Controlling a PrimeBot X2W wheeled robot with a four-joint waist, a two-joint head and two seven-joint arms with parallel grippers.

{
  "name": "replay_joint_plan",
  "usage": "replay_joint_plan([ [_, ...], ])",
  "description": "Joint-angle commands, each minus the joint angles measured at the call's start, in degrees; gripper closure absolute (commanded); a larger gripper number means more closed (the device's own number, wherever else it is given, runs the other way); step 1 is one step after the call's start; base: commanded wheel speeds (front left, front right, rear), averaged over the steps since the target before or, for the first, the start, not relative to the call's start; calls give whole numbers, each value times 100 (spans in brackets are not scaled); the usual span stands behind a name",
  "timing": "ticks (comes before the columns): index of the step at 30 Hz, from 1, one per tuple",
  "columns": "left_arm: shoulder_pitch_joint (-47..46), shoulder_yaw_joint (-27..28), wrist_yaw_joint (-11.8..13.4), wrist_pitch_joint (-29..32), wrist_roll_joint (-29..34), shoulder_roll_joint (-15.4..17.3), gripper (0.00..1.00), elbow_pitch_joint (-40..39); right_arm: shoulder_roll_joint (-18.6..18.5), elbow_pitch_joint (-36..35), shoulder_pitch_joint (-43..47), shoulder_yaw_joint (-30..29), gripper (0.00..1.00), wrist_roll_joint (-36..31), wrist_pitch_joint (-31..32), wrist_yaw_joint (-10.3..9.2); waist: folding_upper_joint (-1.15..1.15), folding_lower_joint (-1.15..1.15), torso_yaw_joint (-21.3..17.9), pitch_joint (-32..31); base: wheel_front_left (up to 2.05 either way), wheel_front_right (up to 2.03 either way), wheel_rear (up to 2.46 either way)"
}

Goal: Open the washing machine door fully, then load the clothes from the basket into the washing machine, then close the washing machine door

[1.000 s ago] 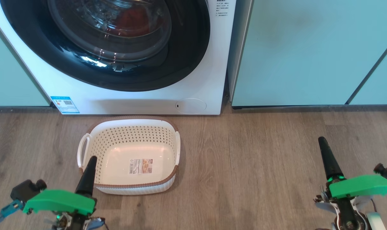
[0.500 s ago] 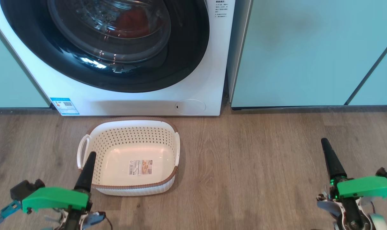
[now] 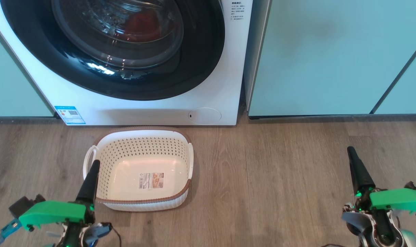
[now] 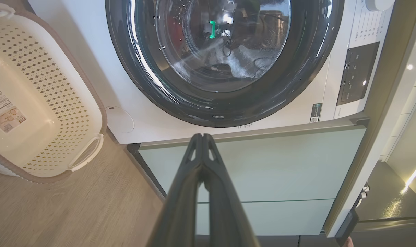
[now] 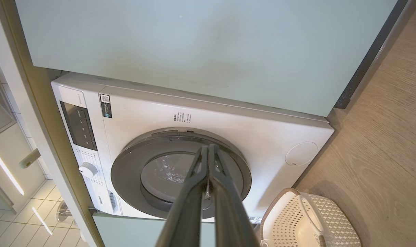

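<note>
Your task looked done: the washing machine door shut, clothes behind its glass, basket empty; left gripper and right gripper were pressed together, holding nothing.

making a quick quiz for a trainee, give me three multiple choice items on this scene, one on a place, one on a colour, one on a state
1. Where does the basket stand?
A. on the floor, just in front of the washing machine
B. on top of the machine
C. inside a cabinet

2. What colour is the garment seen through the door?
A. blue
B. red
C. yellow

3. What state is the door in?
A. swung wide open
B. taken off
C. shut

Answers:
1 A: the basket sits on the wood floor right below the machine's front.
2 B: a red patch shows behind the clear middle of the door.
3 C: the door's black rim lies flat against the machine's front in both wrist views.
</note>
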Motion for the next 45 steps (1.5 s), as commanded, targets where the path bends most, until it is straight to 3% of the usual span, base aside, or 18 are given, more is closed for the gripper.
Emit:
replay_joint_plan([
  [1,-324,231,-65,39,-162,6,100,-119,-83,-160,-336,77,100,175,43,0,0,0,0,-3,0,0,0],
  [14,-443,389,-209,163,-870,-89,100,64,-78,-62,-405,32,100,902,168,0,0,0,-5,-28,0,0,0],
  [45,-448,444,-209,207,-823,-128,100,66,-40,-59,-410,-21,100,857,211,0,0,0,-5,-28,0,0,0],
])
